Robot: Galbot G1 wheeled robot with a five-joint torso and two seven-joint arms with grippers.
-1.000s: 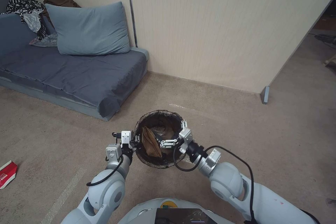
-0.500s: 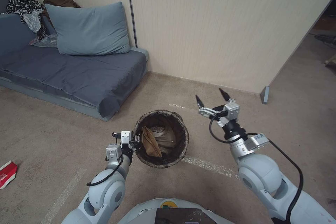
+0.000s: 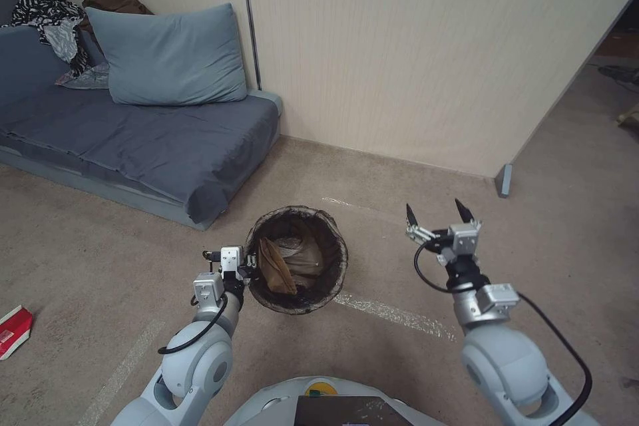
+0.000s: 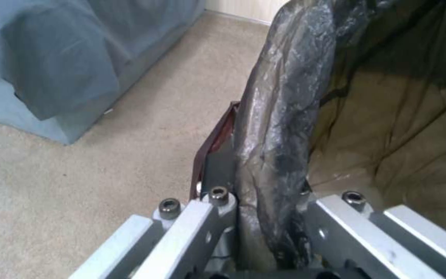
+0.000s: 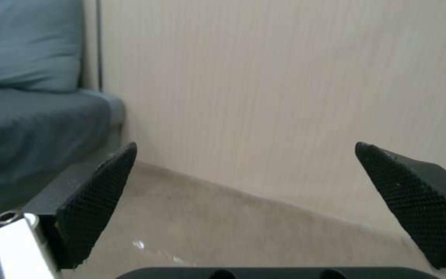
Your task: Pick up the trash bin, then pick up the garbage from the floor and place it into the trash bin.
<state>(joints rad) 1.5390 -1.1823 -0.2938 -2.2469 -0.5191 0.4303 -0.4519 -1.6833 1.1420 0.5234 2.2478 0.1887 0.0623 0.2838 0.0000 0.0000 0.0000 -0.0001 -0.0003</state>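
left pincer (image 3: 247, 267): clamped on bin (image 3: 296, 259) rim | right pincer (image 3: 436, 213): spread wide, empty, up beside bin | bin: tan paper (image 3: 271, 266) inside

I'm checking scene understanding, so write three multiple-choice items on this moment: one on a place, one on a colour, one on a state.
1. Where is the trash bin?
A. on the sofa
B. held off the floor between the arms
C. behind the wall panel

2. What colour is the pillow?
A. blue-grey
B. red
C. yellow

3. How is the right gripper?
A. shut on the bin's rim
B. holding a cup
C. open, holding nothing

Key: 1 B, the bin is held off the carpet with the left gripper at its rim. 2 A, the pillow on the sofa is blue-grey. 3 C, its fingers are spread wide apart with nothing between them.
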